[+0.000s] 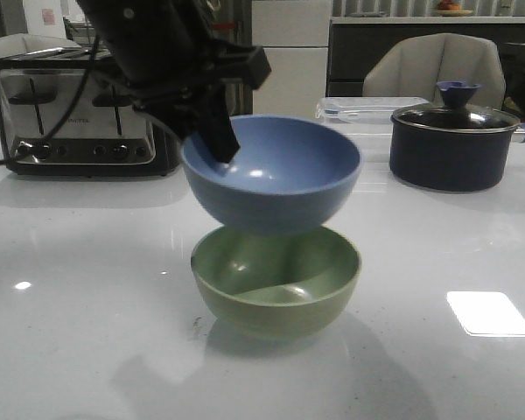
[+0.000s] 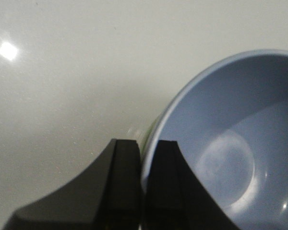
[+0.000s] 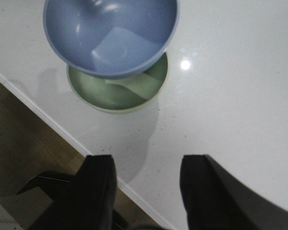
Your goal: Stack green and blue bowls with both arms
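Front view: the left gripper [image 1: 217,131] reaches down from the upper left and pinches the left rim of the blue bowl [image 1: 276,175], one finger inside the bowl. The blue bowl hangs upright directly above the green bowl [image 1: 277,282], its base at about the level of the green rim; whether the two touch cannot be told. The green bowl stands on the white table [image 1: 87,297] near the middle of its front part. At the back left corner stands a black and chrome toaster [image 1: 74,114]. Toward the back right is a dark pot with a glass lid [image 1: 455,140], and just behind it lies a clear plastic container [image 1: 367,108]. Only a dark part of the right gripper shows at the right edge, its fingers out of view.

Left wrist view: the left gripper [image 2: 143,184] has its two black fingers [image 2: 122,187] clamped close together on the blue bowl's [image 2: 230,153] rim, one outside and one inside. A sliver of green shows just past the rim.

Right wrist view: the right gripper [image 3: 146,189] holds nothing, its fingers [image 3: 98,187] spread wide apart, well away from the bowls. The blue bowl [image 3: 110,33] sits over the green bowl [image 3: 120,93], which stands near the table [image 3: 230,96] edge.
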Available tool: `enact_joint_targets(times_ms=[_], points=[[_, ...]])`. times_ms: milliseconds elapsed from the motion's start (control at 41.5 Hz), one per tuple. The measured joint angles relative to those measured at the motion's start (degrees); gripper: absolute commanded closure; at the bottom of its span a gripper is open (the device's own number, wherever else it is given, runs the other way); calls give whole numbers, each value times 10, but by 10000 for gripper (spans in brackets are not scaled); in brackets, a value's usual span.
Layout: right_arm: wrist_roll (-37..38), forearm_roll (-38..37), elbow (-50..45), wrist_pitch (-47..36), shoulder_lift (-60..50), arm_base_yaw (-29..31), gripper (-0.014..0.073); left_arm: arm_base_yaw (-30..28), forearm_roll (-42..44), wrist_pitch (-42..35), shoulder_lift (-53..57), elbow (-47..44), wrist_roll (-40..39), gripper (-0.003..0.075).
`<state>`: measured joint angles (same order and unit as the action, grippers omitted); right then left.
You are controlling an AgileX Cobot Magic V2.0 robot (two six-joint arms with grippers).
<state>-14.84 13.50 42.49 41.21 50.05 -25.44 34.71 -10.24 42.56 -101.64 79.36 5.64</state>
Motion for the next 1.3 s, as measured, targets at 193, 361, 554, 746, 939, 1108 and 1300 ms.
enact_joint_targets(times_ms=[193, 361, 554, 746, 939, 1108, 1300], points=[[0, 0, 0, 0, 0, 0, 160, 9, -1, 10, -41, 0, 0, 625], [0, 0, 0, 0, 0, 0, 160, 14, -14, 10, -60, 0, 0, 520], [0, 0, 0, 0, 0, 0, 160, 16, -18, 10, -62, 0, 0, 341], [0, 0, 0, 0, 0, 0, 160, 16, 3, 9, -61, 0, 0, 328], [0, 0, 0, 0, 0, 0, 160, 16, 46, 12, -9, 0, 0, 329], [0, 0, 0, 0, 0, 0, 160, 16, 59, 11, 89, -29, 0, 330], [0, 0, 0, 0, 0, 0, 160, 16, 78, -1, 216, -120, 0, 330]])
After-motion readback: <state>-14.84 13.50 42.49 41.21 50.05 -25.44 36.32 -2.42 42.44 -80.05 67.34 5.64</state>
